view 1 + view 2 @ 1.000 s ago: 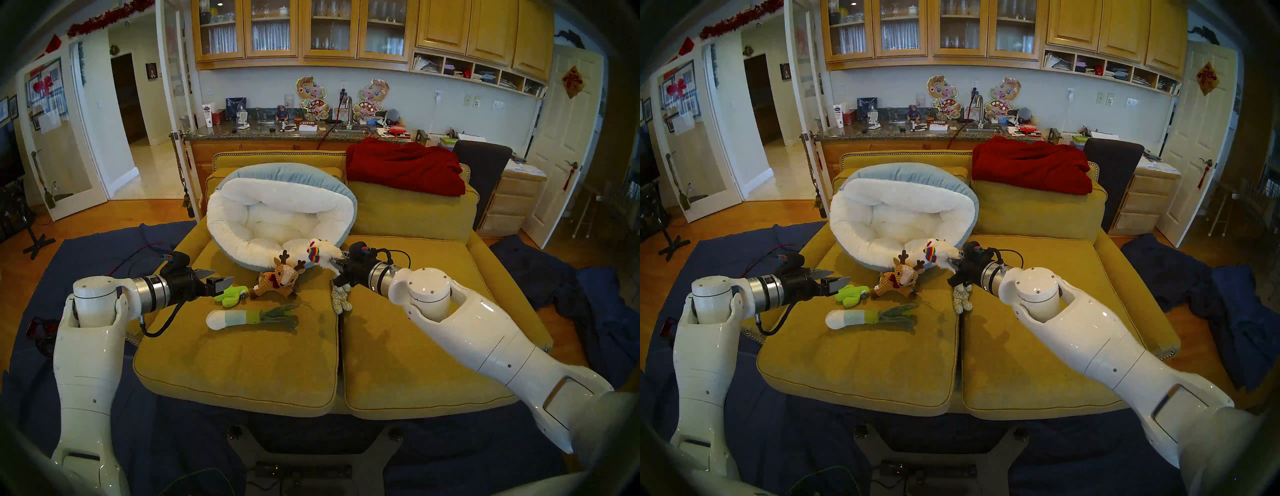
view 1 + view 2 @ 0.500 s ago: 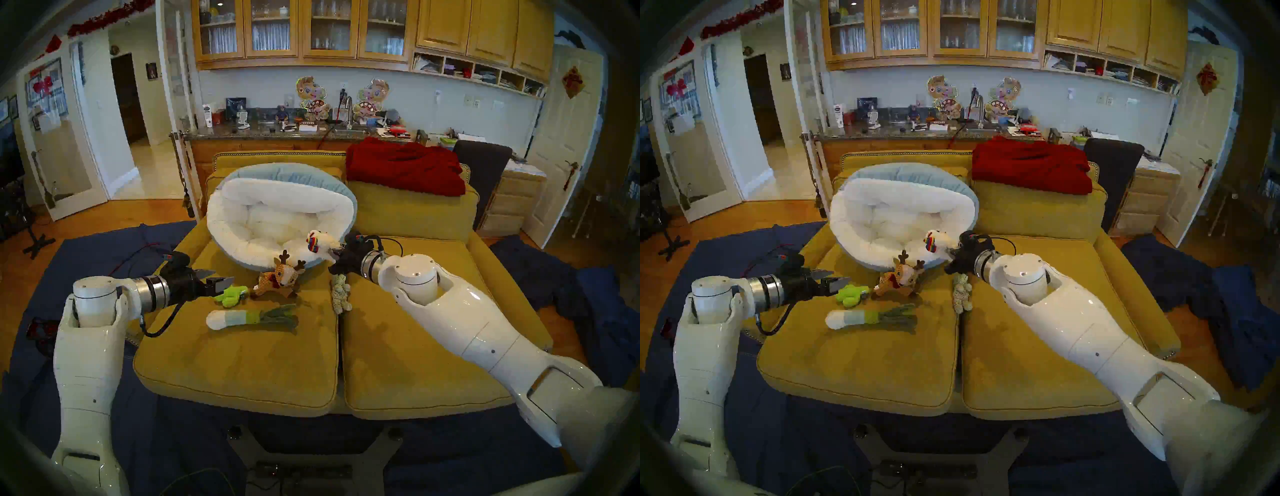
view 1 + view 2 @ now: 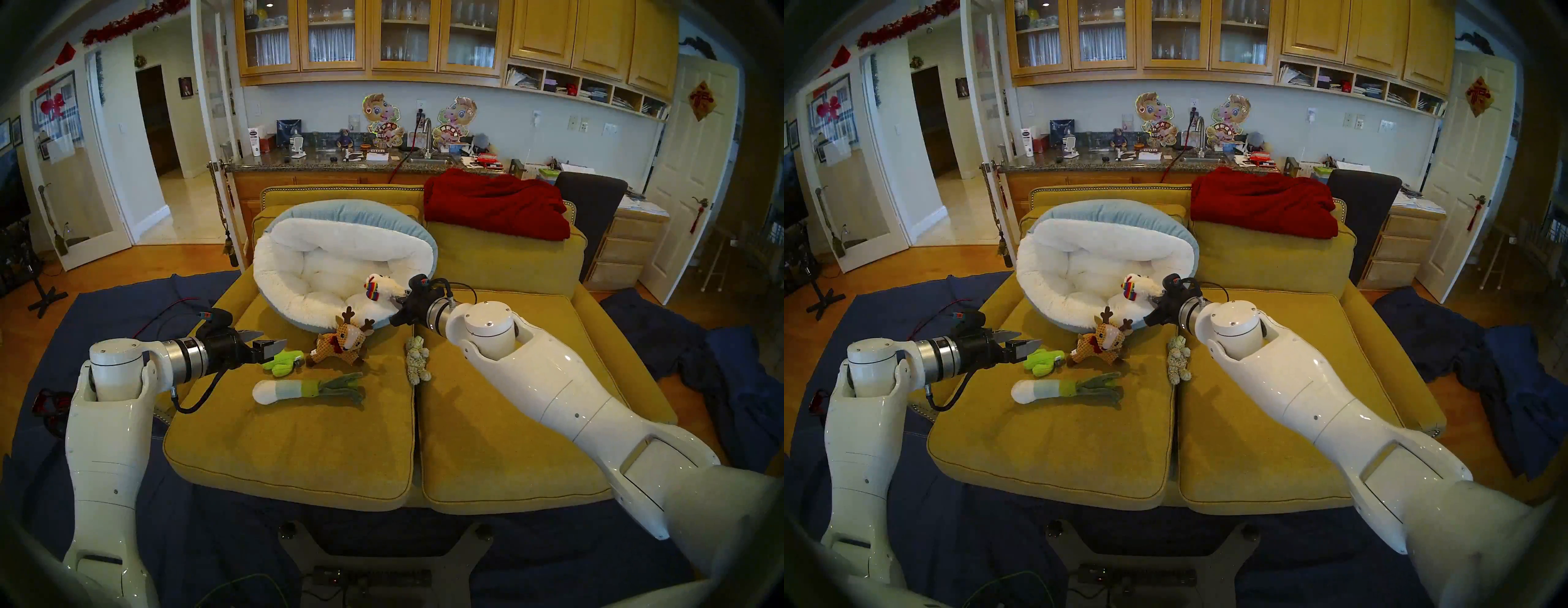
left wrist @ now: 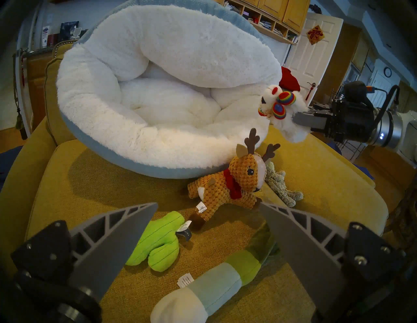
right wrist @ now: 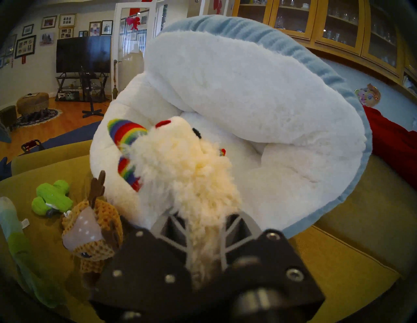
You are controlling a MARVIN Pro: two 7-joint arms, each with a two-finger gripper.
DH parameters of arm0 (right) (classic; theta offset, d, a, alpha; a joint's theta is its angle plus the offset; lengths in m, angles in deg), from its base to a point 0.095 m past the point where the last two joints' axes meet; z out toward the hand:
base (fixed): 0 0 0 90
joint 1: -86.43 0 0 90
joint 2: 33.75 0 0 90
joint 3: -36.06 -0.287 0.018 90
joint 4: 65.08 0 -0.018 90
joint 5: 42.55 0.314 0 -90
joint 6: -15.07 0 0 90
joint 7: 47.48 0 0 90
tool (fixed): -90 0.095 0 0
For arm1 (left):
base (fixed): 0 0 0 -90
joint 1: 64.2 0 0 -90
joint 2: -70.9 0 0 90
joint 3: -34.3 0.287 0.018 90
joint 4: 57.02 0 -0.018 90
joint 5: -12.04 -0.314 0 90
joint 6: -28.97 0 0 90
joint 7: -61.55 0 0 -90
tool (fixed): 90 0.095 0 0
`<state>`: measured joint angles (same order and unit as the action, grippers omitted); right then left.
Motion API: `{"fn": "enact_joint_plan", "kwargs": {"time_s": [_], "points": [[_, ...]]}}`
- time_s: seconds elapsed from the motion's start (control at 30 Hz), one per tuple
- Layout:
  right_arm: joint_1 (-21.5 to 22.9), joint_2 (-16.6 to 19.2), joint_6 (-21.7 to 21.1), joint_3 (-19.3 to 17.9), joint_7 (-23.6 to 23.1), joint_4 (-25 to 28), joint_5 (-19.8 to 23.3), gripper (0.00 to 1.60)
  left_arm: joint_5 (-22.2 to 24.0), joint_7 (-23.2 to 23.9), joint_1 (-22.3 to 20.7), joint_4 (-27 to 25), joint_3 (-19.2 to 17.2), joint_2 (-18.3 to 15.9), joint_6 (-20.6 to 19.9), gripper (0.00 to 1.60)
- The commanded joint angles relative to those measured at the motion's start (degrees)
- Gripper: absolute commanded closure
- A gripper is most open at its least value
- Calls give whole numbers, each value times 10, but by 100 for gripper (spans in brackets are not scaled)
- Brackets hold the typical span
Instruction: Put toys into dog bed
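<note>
I am holding the white fluffy toy [image 3: 384,293] pinched in the right gripper [image 3: 401,300], its two fingers clamped on the toy's fur, and in the head view it is hanging just over the near right rim of the dog bed [image 3: 297,271], near the frame's centre. The bed is leaning tilted against the yellow sofa [image 3: 297,446] back, its white inside facing me. My left gripper [image 3: 271,344] is hovering at centre left with its fingers spread wide and nothing between them, just above the green cactus [image 3: 281,361]. The reindeer [image 3: 341,343] is lying against the bed's front edge, touching it. The leek [image 3: 305,388] is lying below it, and the grey lumpy toy [image 3: 417,361] is sitting along the seam between the seat cushions.
</note>
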<state>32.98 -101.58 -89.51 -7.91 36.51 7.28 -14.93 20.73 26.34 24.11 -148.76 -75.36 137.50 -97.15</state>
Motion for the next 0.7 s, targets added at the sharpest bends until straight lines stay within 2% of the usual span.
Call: {"fn": "enact_joint_plan", "kwargs": {"time_s": [0.0,0.13,0.27,0.53,0.57,0.67], "points": [[61,-54,20,2,-5,-23,-21,160,4,1,-14,-12,-2,-2,2,0],[80,-73,23,3,-10,-55,-30,160,4,1,-14,-12,-2,-2,2,0],[88,-89,29,-12,-11,-86,-47,160,4,1,-14,-12,-2,-2,2,0],[126,-103,35,-28,-21,-153,-68,160,3,1,-14,-11,-2,-2,2,0],[118,-105,37,-40,-19,-151,-74,160,3,1,-14,-11,-2,-2,2,0],[129,-111,39,-48,-23,-169,-82,160,3,1,-13,-11,-2,-2,2,0]]}}
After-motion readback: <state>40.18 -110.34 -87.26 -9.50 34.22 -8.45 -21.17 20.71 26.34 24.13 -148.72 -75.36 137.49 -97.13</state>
